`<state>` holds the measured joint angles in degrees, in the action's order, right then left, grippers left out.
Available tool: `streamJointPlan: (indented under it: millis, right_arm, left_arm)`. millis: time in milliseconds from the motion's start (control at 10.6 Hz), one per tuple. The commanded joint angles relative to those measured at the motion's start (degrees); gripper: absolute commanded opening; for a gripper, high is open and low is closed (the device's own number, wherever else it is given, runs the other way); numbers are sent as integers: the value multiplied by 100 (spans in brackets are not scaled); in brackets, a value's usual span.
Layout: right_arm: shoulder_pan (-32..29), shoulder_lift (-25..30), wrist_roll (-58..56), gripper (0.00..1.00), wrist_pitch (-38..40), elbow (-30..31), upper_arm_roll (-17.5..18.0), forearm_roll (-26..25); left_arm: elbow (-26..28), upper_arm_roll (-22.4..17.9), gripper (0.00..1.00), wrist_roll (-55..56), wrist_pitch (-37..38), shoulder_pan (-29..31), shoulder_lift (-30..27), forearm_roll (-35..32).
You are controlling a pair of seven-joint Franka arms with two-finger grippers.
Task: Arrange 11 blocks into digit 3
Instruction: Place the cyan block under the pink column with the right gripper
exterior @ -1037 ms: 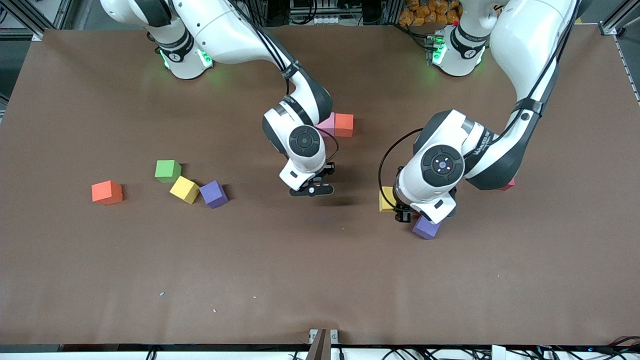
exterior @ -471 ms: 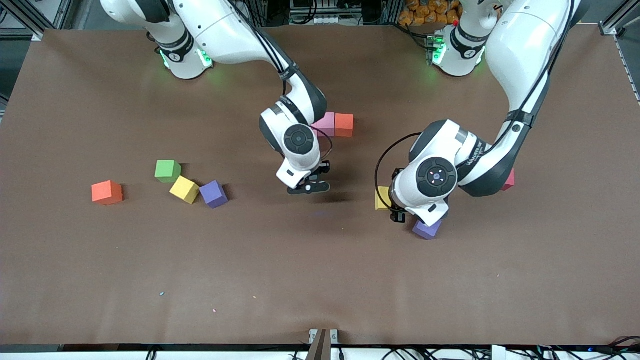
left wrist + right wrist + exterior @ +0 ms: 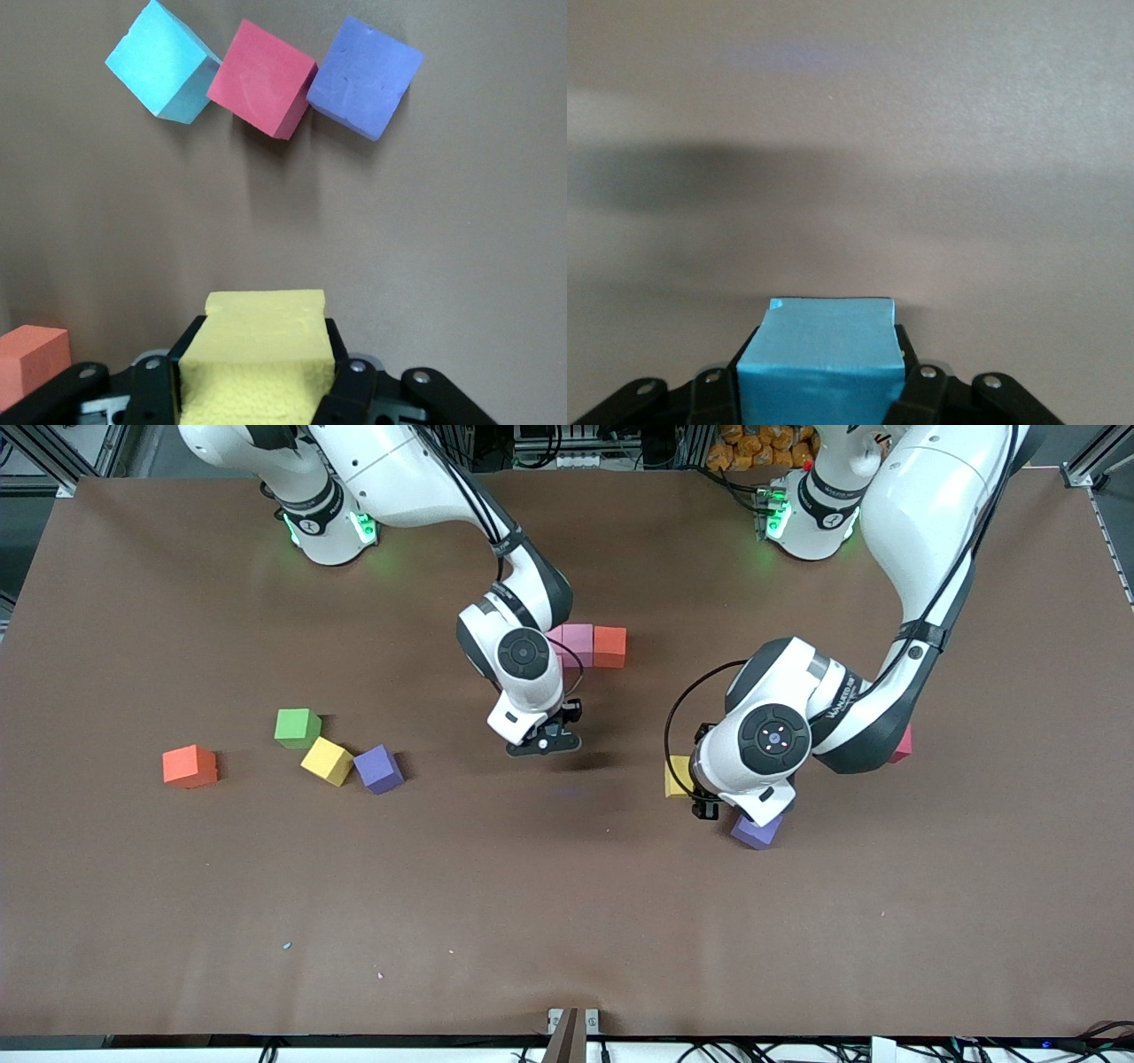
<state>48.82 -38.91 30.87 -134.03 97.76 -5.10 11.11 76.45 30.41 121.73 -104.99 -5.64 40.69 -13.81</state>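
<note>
- Over the middle of the brown table (image 3: 567,921), the right gripper (image 3: 543,744) hangs in the air with its fingers clamped on a light blue cube (image 3: 819,359); the right wrist view shows only bare tabletop under it.
- Toward the left arm's end, the left gripper (image 3: 706,804) holds a yellow cube (image 3: 677,776) pinched between its fingers (image 3: 347,394), raised above the table surface.
- In the left wrist view, three cubes lie in a loose row below that gripper: another light blue cube (image 3: 162,60), a red cube (image 3: 262,79) and a purple cube (image 3: 366,76), the red one between the other two and touching or nearly touching both.
- A corner of an orange block (image 3: 31,359) shows at the edge of the same wrist view.
- A pink cube (image 3: 578,643) and an orange-red cube (image 3: 609,646) sit side by side, touching, farther from the front camera than the right gripper and partly covered by the right arm's wrist.
- Toward the right arm's end, four cubes rest on the table: an orange cube (image 3: 189,766) alone, then a green cube (image 3: 297,727), a second yellow cube (image 3: 327,761) and a second purple cube (image 3: 378,769) close together in a slanting line.
</note>
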Motion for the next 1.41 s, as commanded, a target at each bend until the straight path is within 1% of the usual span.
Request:
streamJointPlan:
  millis: [0,189,660,1131,1320]
  right_arm:
    - [75,314,59,9,-194,420,27,23]
    - [75,314,77,9,-194,411,45,155]
    - [119,296,340,9,-194,393,45,155]
    - [154,278,358,9,-203,393,36,163]
    - [163,270,349,11,-203,402,36,155]
  left_arm:
    - [1,-35,11,1,-21,-16,-43,90]
    - [1,-35,11,0,-21,-16,-34,89]
    - [1,-44,11,0,-21,-34,-26,98]
    - [1,-44,11,0,-21,-60,10,81]
    - [10,-44,11,0,-21,-60,10,81]
